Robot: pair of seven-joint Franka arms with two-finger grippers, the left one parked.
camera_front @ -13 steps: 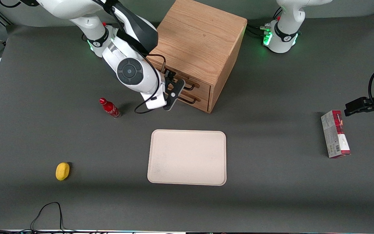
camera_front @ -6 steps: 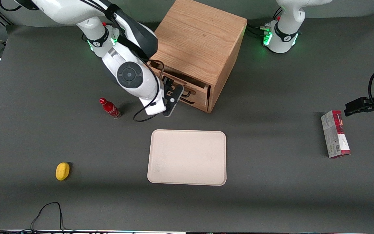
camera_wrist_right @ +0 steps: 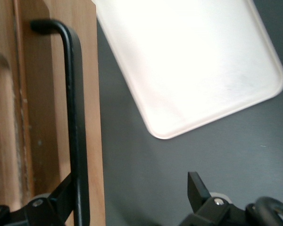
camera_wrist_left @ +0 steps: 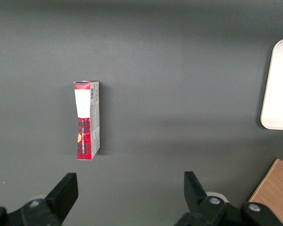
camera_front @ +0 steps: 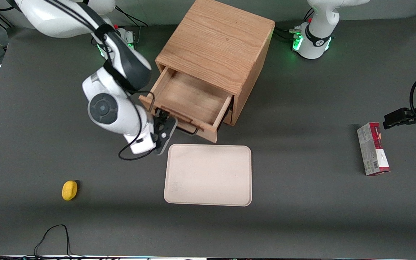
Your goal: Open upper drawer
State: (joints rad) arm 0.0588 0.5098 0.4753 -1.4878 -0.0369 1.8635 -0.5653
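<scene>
The upper drawer [camera_front: 190,96] of the wooden cube cabinet [camera_front: 217,39] stands pulled far out toward the front camera, and its wooden inside is bare. Its front panel [camera_front: 208,131] carries a thin black bar handle [camera_front: 193,132]. My right gripper [camera_front: 163,125] is at the working arm's end of that front panel, just above the tray's corner. In the right wrist view the gripper [camera_wrist_right: 132,186] is open. The handle [camera_wrist_right: 75,117] runs along the drawer front [camera_wrist_right: 90,70] and lies against one finger [camera_wrist_right: 66,193]. The lower drawer is hidden beneath the upper one.
A cream tray [camera_front: 208,175] lies on the grey table just nearer the front camera than the drawer; it also shows in the right wrist view [camera_wrist_right: 188,61]. A yellow lemon [camera_front: 69,190] lies toward the working arm's end. A red and white box [camera_front: 373,148] lies toward the parked arm's end.
The upper drawer has slid from shut to far out of the cabinet. My right gripper has moved with its handle toward the front camera and the tray. The arm now covers the red bottle.
</scene>
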